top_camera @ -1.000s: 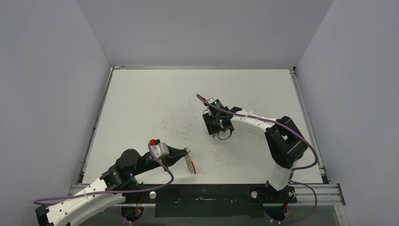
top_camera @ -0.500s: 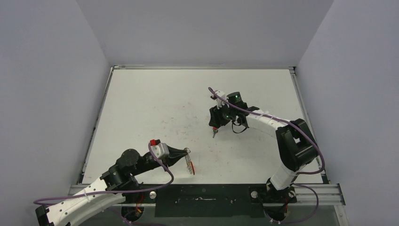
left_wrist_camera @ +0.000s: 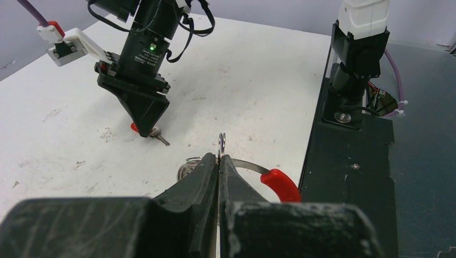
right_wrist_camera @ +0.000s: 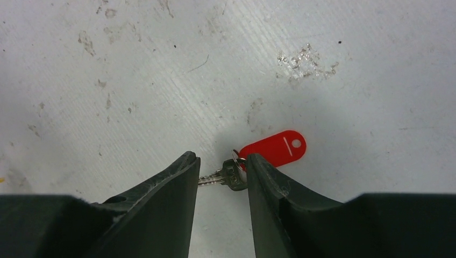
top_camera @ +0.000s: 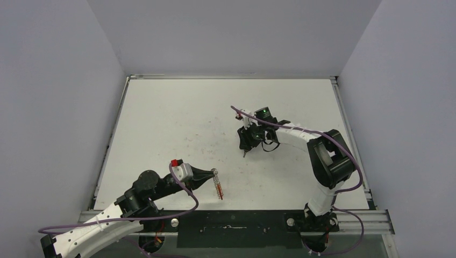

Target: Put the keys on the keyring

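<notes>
A small silver key (right_wrist_camera: pixel 223 176) with a dark head and a red oval tag (right_wrist_camera: pixel 274 148) lies flat mid-table. My right gripper (right_wrist_camera: pixel 221 161) is open and reaches down over it, one finger on each side. The blade runs under the left finger and the head lies against the right one. From above, this gripper (top_camera: pixel 246 148) hides most of the key (top_camera: pixel 245 153). The left gripper (left_wrist_camera: pixel 221 158) is shut on the keyring (left_wrist_camera: pixel 221 144), a thin wire loop with a red sleeve (left_wrist_camera: pixel 279 184), and holds it high near the front edge (top_camera: pixel 218 188).
The black mounting plate runs along the front edge, and the right arm's base (left_wrist_camera: pixel 355 64) stands well to the right of the held ring. Purple cables (top_camera: pixel 183 207) loop off both arms. The white tabletop (top_camera: pixel 177 123) is scuffed, with walls on three sides.
The right wrist swung out and came back down over the red-tagged key, with its jaws slightly narrower. The left arm and keyring have barely moved.
</notes>
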Controlling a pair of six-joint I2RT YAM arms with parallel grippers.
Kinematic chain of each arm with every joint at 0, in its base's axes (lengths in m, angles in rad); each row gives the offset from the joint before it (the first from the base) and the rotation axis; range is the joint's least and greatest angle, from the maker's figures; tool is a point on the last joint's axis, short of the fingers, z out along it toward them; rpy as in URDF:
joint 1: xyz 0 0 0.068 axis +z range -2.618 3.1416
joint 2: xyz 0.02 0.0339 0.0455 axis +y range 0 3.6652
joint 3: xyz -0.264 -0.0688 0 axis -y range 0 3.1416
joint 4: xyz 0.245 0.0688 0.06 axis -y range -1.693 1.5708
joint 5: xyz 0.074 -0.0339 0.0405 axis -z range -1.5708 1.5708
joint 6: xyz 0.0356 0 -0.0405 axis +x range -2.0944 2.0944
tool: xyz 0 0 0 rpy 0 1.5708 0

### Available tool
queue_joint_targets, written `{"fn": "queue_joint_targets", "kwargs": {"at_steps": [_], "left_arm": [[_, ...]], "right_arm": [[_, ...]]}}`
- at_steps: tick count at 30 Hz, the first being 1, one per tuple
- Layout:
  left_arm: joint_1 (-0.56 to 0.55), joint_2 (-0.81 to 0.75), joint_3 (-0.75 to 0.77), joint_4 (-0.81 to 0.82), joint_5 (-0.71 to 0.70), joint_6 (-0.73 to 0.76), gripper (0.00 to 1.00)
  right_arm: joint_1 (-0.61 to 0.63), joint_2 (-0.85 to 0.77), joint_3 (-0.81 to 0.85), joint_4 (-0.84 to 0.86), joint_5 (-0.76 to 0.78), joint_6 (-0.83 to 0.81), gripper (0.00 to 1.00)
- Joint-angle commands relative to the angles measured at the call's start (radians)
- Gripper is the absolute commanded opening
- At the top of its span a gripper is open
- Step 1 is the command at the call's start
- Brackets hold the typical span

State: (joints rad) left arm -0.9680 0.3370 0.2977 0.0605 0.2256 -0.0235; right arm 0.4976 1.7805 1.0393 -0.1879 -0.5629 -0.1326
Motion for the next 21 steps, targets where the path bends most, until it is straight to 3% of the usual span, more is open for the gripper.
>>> {"fn": "queue_joint_targets", "kwargs": {"at_steps": [1,7,11,16,21], "left_arm": [[-0.006,0.003,0.007,0.082,0.013,-0.001,0.00],[-0.006,0.001,0.009,0.082,0.012,0.000,0.00],[-0.006,0.002,0.009,0.081,0.012,0.000,0.00],[-0.006,0.000,0.008,0.082,0.012,-0.001,0.00],[-0.006,-0.003,0.006,0.081,0.010,-0.002,0.00]], "right_arm": [[0.025,0.002,0.029,-0.050,0.070,-0.054,0.38],[0.049,0.032,0.051,-0.089,0.120,-0.067,0.28],[0.054,0.026,0.052,-0.098,0.143,-0.073,0.08],[0.057,-0.001,0.053,-0.102,0.186,-0.075,0.01],[0.076,-0.046,0.041,-0.101,0.222,-0.086,0.00]]}}
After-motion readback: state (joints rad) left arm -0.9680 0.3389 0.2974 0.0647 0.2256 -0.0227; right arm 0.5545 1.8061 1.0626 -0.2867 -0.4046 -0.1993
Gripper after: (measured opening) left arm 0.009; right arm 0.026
